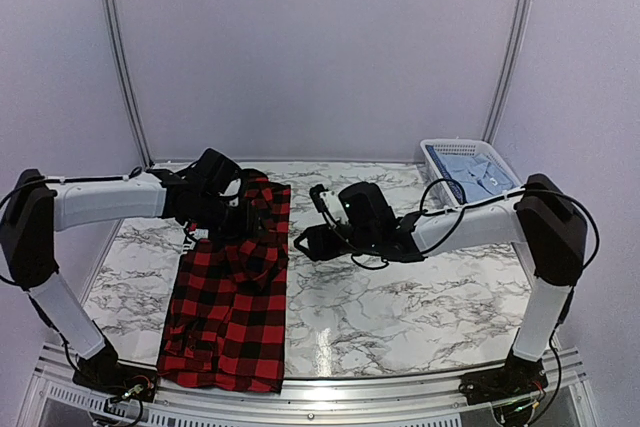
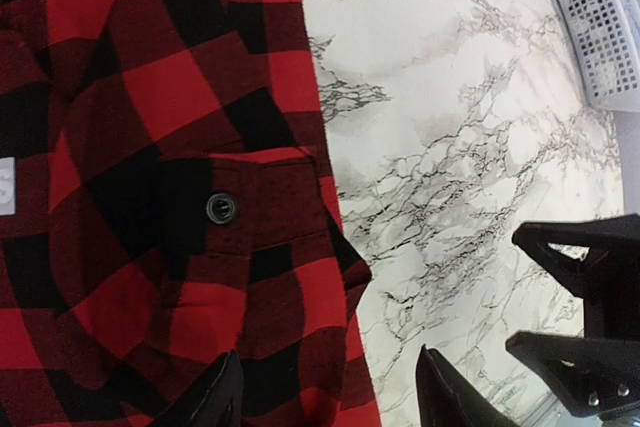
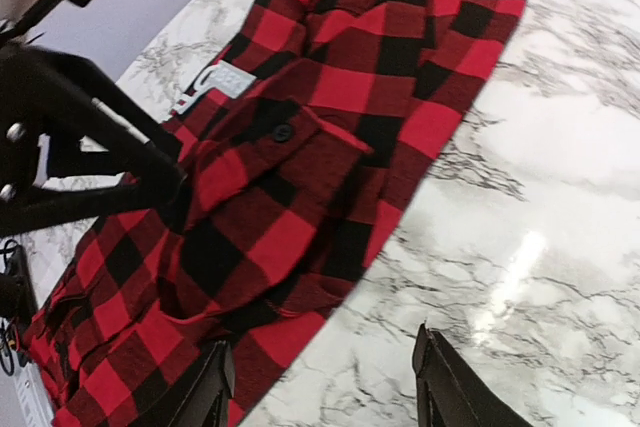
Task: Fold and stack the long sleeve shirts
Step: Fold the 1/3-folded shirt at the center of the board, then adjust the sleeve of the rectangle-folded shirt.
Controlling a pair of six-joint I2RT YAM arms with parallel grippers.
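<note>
Marble table (image 1: 400,297) bears the red-and-black shirt (image 1: 230,297) lower left, so I hover left gripper (image 2: 330,377) and right gripper (image 3: 322,367) open, empty, ready to fold it.

White arm links (image 1: 105,199), blk joints (image 1: 552,227), blk cables (image 1: 437,184)

On your left, one shirt (image 1: 228,312) lies on the table (image 1: 400,307), left gripper (image 1: 243,219) over its far end, right gripper (image 1: 312,219) just right of it, basket (image 1: 428,153) at your far right, second shirt (image 1: 476,173) inside.

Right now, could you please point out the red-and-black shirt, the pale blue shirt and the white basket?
red-and-black shirt (image 1: 232,317), top view, mid-body.
pale blue shirt (image 1: 478,173), top view, folded front.
white basket (image 1: 431,160), top view, left wall.
</note>
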